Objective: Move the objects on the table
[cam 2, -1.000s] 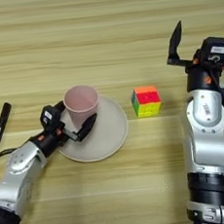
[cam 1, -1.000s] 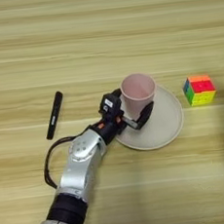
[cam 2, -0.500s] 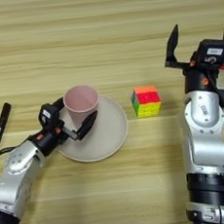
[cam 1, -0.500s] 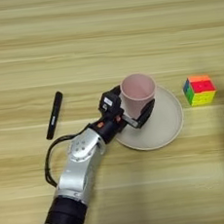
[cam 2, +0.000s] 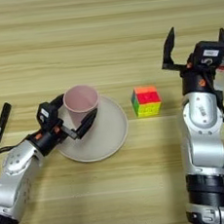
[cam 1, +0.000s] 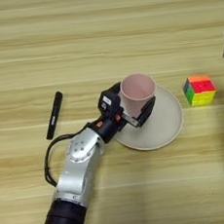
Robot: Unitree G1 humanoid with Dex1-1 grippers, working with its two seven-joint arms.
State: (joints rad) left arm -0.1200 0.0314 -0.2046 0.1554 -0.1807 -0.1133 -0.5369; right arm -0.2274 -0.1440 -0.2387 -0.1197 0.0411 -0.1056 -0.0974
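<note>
A pale pink cup (cam 1: 137, 89) stands upright on the left part of a round beige plate (cam 1: 166, 123). My left gripper (cam 1: 133, 99) is opening around the cup, one black finger behind it on the left and the other in front on the right. The multicoloured cube (cam 1: 200, 90) sits on the table (cam 1: 100, 32) just right of the plate. Left of my arm lies the black marker pen (cam 1: 54, 115), nearly upright in the picture. My right gripper (cam 2: 195, 39) hovers open at the far right, beyond the cube, with nothing between its fingers.
My right forearm (cam 2: 202, 124) runs from the bottom edge up the right side, close to the cube. My left arm (cam 1: 76, 171) crosses the near left of the table, with a black cable looping beside it.
The right gripper has drifted slightly left and down. The left gripper has shifted slightly left and up, its fingers opening; the cup, cube and marker stay where they were.
</note>
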